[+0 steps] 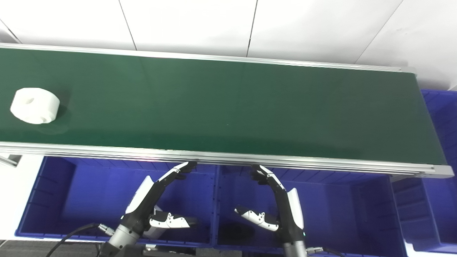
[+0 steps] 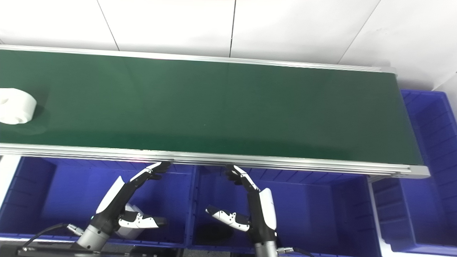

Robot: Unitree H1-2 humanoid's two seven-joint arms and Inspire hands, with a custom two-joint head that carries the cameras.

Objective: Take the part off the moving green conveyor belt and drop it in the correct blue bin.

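The white part point(image 1: 34, 105) — a short, squat cylinder with a hole in its top and a notch low on its side — rides on the green conveyor belt point(image 1: 228, 107) at the belt's far left end, nearer the belt's front rail than its back one. Nothing touches it.

Both hands wait below the belt's front rail, about midway along the belt and well apart from the part. The left hand point(image 1: 157, 203) is empty, its fingers stretched up toward the rail and its thumb held out sideways; it hangs over the left blue bin point(image 1: 46, 200). The right hand point(image 1: 275, 203) mirrors it — fingers apart, thumb out, holding nothing — over the middle blue bin point(image 1: 360, 207). A third blue bin point(image 1: 441, 117) sits past the belt's right end.

Something white lies in the left bin under the left hand, and a dark shape sits on the floor of the middle bin beside the right hand; both are too hidden to name with confidence, though they may be parts already sorted.

For this part, the task looks barely begun: no reach, no grasp, no drop yet. Everything is left — meeting the part on the belt, closing a hand around it, lifting it over the front rail and releasing it into the matching bin. Being white, it probably belongs with the white object in the left bin, but that is a guess.
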